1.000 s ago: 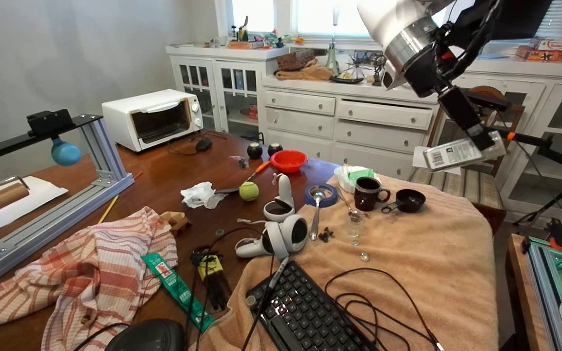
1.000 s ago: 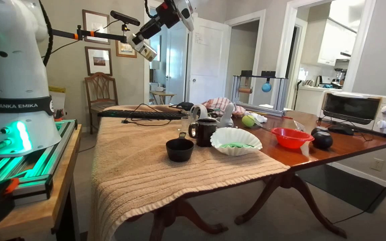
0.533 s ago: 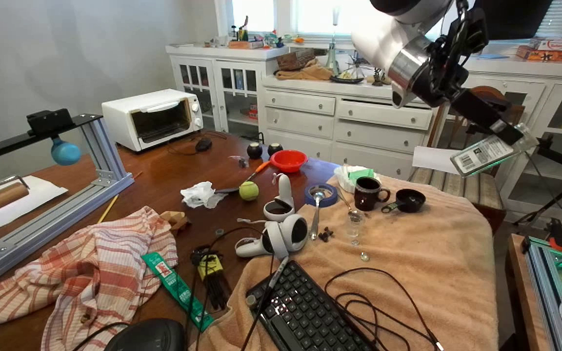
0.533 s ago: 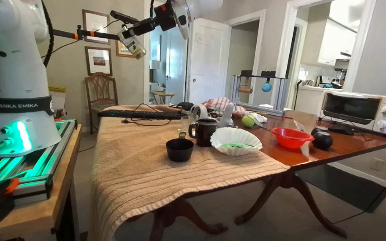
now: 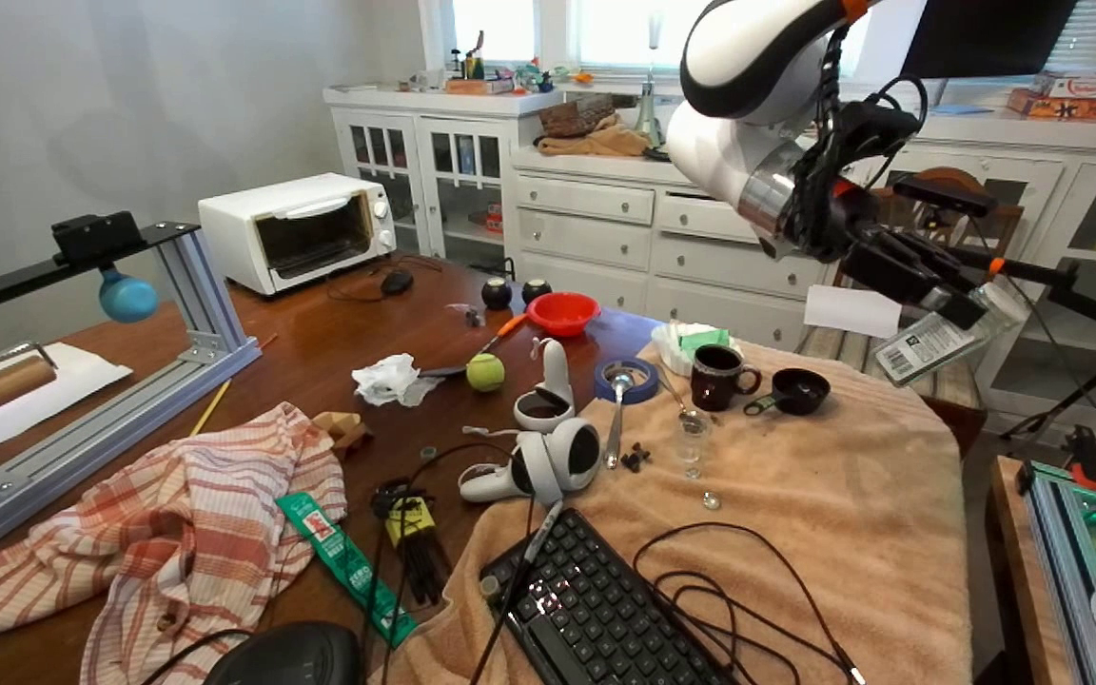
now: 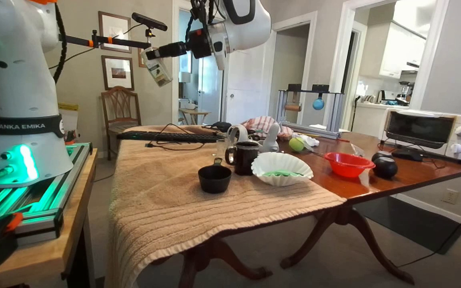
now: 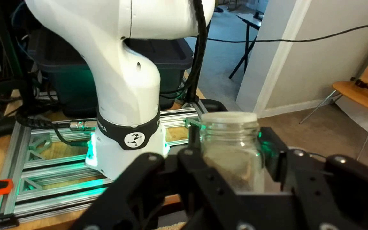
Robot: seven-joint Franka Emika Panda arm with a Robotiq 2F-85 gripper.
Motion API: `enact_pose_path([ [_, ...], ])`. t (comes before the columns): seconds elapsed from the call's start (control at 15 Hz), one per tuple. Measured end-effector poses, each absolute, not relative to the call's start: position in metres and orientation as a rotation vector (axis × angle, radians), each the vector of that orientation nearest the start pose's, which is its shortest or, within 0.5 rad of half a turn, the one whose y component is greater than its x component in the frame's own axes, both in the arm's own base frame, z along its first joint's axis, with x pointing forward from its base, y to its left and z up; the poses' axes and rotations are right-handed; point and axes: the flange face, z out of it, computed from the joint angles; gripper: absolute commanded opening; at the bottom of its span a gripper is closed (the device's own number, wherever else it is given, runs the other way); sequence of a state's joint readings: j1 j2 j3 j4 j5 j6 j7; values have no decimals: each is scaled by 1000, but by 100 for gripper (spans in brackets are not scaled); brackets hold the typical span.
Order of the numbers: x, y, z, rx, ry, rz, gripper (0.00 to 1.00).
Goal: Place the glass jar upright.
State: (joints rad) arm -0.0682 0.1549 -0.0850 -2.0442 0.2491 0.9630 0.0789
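Note:
The glass jar is clear, with a pale printed label. It hangs in the air in both exterior views [image 5: 936, 344] [image 6: 158, 73], tilted, label end lower and neck higher. My gripper [image 5: 959, 310] is shut around it near the neck; it also shows in an exterior view [image 6: 153, 53]. In the wrist view the jar [image 7: 232, 159] stands between the two fingers [image 7: 233, 142], threaded neck and whitish top up. I cannot tell whether the top is a lid. The jar is well above the towel-covered table [image 6: 158, 184].
A black cup with a handle [image 5: 800, 392], a dark mug [image 5: 715, 381] and a white fluted filter [image 6: 282, 168] stand near the towel's end. A small clear glass [image 5: 693, 438] and keyboard [image 5: 596, 609] lie farther along. A camera on a bar [image 6: 149, 22] is near the jar.
My gripper has swung and come lower, carrying the jar. The jar was closer to lying flat and is now tilted more steeply, neck up. The objects on the table have not moved.

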Motion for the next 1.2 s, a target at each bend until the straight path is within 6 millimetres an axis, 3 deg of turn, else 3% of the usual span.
enact_pose_path([
  [0.07,420,-31,352,-2313,322,1674,24],
  [0.13,421,-33,346,-2307,360,1695,49],
  [0.4,422,-37,331,-2288,437,1731,49],
  [0.47,422,-37,331,-2288,439,1731,24],
  [0.8,423,-44,319,-2260,463,1756,24],
  [1.2,420,-82,260,-2103,567,1859,24],
])
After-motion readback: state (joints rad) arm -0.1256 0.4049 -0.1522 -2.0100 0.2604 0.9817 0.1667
